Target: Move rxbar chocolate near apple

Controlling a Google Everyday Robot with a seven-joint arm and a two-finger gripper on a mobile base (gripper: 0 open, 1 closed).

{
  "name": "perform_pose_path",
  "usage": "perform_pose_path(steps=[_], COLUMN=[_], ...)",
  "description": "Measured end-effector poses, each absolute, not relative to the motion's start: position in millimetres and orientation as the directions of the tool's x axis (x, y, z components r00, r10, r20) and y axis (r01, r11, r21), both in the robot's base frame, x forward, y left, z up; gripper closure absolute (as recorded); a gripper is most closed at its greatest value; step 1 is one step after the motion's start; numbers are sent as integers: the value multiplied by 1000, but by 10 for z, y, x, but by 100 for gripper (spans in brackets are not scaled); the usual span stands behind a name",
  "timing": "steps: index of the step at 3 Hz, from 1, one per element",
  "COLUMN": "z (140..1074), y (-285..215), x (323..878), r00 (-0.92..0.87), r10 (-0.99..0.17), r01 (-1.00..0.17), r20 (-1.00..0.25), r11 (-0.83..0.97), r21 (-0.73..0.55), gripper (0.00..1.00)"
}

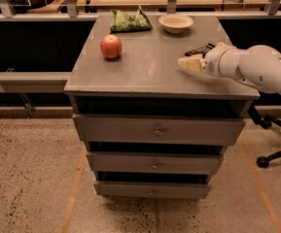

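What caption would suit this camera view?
Gripper beside the rxbar chocolate on a drawer cabinet, the apple far across its top.

One camera looks down from the front, mid-distance, at the drawer cabinet (pixel 149 72) — gripper (pixel 190 63) at right.

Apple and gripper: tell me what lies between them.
Camera view: only bare cabinet top separates the apple from the gripper, which hovers low beside the rxbar chocolate.
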State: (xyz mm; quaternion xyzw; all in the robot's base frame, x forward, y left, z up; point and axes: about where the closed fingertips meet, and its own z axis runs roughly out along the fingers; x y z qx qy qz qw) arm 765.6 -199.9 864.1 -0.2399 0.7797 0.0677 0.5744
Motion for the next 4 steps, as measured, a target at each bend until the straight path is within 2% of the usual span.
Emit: perform_pose_path(steps=[1, 2, 3, 4], z=[9131, 9473, 10125, 10171], y=[-2356, -3089, -2919, -2596], x=[7798, 7956, 8137, 8248], r00=[-111, 15, 83, 44], r10=[-90, 167, 421, 494], r01=[-363, -254, -306, -347], r20=[-990, -986, -903, -868], r11=[931, 954, 873, 822], r21=[-44, 157, 379, 451], gripper=[0, 0, 0, 0])
